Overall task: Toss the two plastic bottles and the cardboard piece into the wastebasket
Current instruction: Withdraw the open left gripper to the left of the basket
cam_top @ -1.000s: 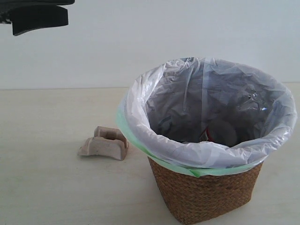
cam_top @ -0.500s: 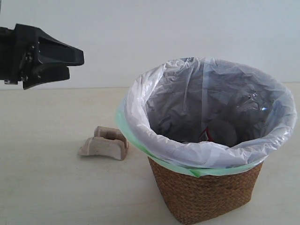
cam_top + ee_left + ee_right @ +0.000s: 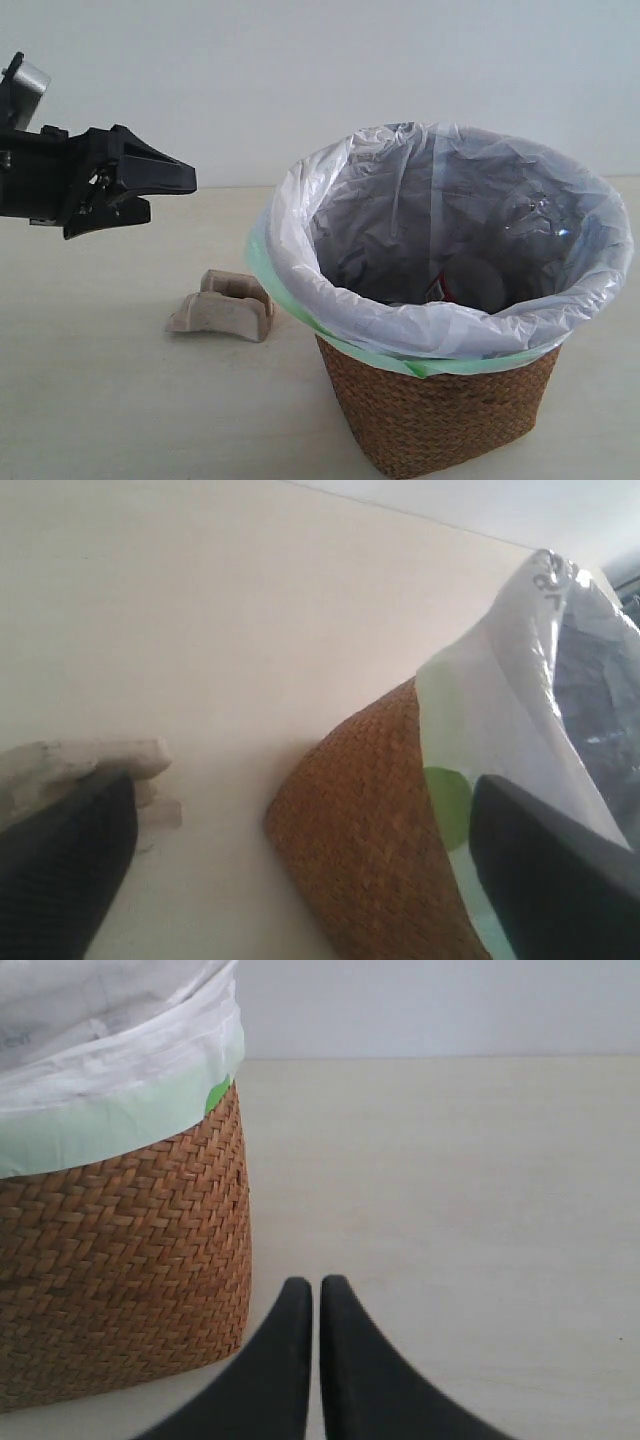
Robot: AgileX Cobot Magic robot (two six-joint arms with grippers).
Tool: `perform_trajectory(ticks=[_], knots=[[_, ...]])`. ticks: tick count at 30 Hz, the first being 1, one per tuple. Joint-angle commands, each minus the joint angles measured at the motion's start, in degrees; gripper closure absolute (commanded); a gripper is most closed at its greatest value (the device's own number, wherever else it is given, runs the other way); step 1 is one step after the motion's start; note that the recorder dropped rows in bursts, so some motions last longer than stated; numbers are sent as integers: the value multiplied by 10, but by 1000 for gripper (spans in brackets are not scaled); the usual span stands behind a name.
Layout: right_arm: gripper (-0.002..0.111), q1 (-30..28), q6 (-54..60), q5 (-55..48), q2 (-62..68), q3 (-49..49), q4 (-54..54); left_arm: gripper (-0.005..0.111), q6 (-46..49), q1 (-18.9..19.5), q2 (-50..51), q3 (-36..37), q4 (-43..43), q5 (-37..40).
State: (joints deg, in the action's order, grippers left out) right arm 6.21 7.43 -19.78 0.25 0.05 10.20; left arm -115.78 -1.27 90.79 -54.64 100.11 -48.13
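The small grey-beige moulded pulp cardboard piece lay on the pale counter, just beside the round brown woven wicker wastebasket. The left hand hovered above it, well apart, spread wide and empty. A good grasp would likely straddle the ridged hump, clear of the basket wall. The right hand was pinched closed, holding nothing.

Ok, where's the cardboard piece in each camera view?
Exterior: the cardboard piece lies on the table, left of the basket.
Left wrist: the cardboard piece lies on the table, apart from the basket.
Right wrist: not in it.
Shared landmark: the basket, whose wicker wall shows in all three views.
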Motion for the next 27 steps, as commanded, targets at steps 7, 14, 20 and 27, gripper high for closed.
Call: perform_trajectory(ticks=[7, 14, 20, 27], knots=[[108, -3, 2, 2, -3, -1, -4, 35, -35, 1, 3, 3, -2, 19], [108, -3, 2, 2, -3, -1, -4, 36, -29, 1, 3, 28, -2, 6], [108, -3, 2, 1, -3, -1, -4, 36, -29, 1, 3, 54, -2, -13], [108, -3, 2, 1, -3, -1, -4, 36, -1, 1, 3, 56, -4, -90]])
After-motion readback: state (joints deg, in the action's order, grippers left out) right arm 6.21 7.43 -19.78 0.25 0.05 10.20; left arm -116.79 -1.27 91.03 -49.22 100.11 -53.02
